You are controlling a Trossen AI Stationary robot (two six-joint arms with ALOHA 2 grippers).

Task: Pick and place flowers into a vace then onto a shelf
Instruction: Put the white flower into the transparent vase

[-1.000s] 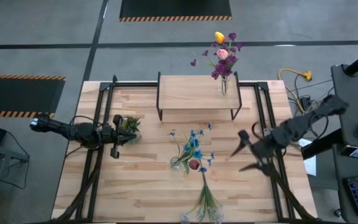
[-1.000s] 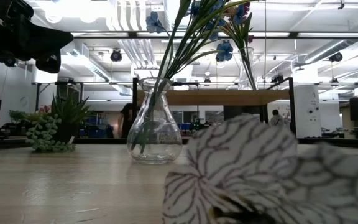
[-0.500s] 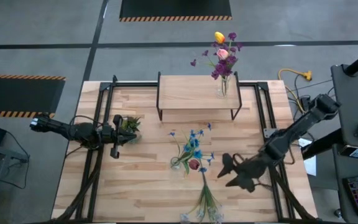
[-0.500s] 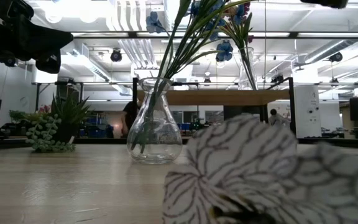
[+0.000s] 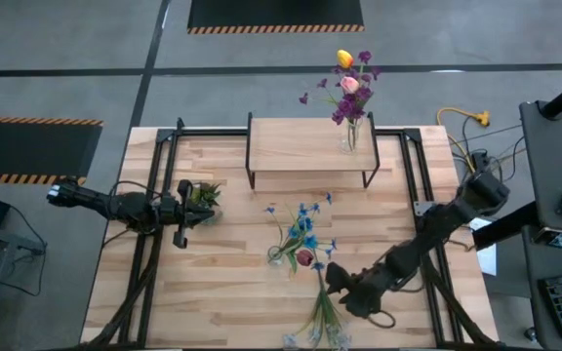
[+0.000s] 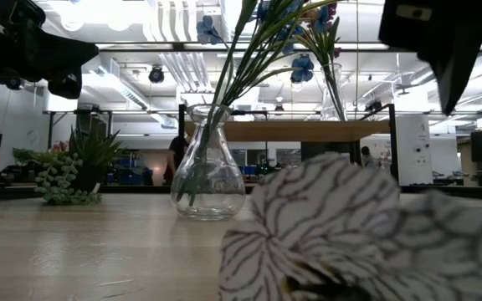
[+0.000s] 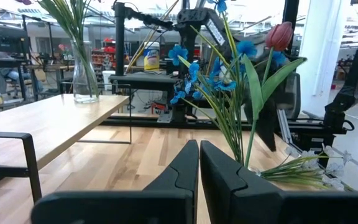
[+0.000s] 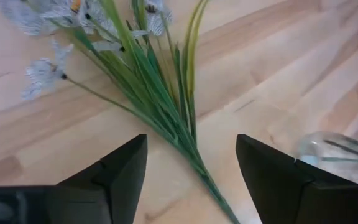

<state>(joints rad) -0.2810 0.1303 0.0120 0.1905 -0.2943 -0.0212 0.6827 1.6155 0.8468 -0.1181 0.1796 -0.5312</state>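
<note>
Flowers (image 5: 322, 310) lie loose near the desk's front edge. Right gripper (image 5: 341, 291) hovers over their stems, fingers spread and grasping nothing. Left gripper (image 5: 180, 214) waits clenched near the left edge.

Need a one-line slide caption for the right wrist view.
Open right gripper poised over the loose white-flowered stems lying on the wooden table, glass vase at frame edge.

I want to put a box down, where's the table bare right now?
Bare: the front-left table corner, and the shelf top left of its vase. Crowded: centre-front, with the middle vase, loose flowers and right gripper.
</note>
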